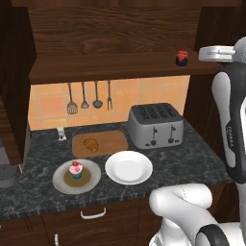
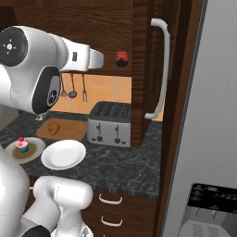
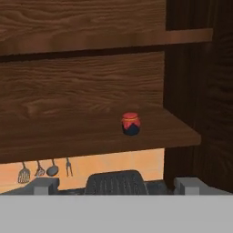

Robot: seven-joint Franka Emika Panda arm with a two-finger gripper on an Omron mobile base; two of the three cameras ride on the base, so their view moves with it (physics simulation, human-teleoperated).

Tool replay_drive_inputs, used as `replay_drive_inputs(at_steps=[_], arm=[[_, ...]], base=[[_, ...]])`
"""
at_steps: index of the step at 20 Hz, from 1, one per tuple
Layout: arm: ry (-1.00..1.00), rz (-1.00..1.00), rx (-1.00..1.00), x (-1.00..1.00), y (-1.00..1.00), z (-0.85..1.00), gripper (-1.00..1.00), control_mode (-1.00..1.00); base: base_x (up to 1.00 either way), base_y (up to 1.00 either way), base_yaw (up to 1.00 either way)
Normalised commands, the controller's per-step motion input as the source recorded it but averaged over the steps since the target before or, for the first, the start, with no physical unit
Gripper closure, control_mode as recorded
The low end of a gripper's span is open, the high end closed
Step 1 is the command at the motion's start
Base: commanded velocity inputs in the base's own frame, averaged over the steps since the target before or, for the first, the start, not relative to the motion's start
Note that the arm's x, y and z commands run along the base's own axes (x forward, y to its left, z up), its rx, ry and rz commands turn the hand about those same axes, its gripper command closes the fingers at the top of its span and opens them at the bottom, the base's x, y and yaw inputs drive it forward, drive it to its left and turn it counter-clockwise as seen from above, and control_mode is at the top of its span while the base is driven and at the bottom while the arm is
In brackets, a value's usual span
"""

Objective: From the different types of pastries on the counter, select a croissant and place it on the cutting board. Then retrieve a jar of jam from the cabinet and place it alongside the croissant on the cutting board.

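A dark speckled counter (image 1: 192, 158) runs under a dark wood wall cabinet (image 1: 110, 33) in a rendered kitchen. The croissant (image 1: 91, 144) lies on the brown cutting board (image 1: 115, 140), toward its left end, at the far side of the counter. Nearer, a cupcake (image 1: 75, 169) with pink frosting sits on a grey-tan plate (image 1: 91, 178), and a white plate (image 1: 129, 167) lies just to its right. A silver toaster (image 1: 154, 125) with 4 slots stands right of the board. 4 utensils (image 1: 89, 97) hang on the orange tiled wall behind. The jar of jam (image 1: 181, 58), dark with a red lid, stands upright on the thick cabinet shelf (image 1: 115, 67), near its right end. The white arm is raised to shelf height, its hand just right of the jar and apart from it. The gripper (image 3: 116, 184) faces the jar with its fingers spread wide, holding nothing.
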Motion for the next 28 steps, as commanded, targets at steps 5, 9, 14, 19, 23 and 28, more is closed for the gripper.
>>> replay_drive_inputs(at_steps=[5, 9, 14, 19, 23, 28], arm=[[0.03, -0.07, 0.0, 0.36, -0.16, 0.02, -1.0, -1.0], [0.16, -0.19, 0.05, 0.31, -0.03, 0.03, -1.0, -1.0], [0.08, 0.0, 0.0, 0.06, -0.1, -0.01, -1.0, -1.0], [0.11, 0.0, 0.02, 0.21, -0.07, -0.05, -1.0, -1.0], [0.07, 0.0, 0.0, 0.26, 0.0, -0.16, -1.0, -1.0], [0.05, 0.0, 0.0, 0.29, 0.0, -0.11, -1.0, -1.0]], base=[[0.0, 0.0, 0.0], [0.0, 0.0, 0.0], [0.0, 0.0, 0.0], [0.0, 0.0, 0.0], [0.0, 0.0, 0.0], [0.0, 0.0, 0.0]])
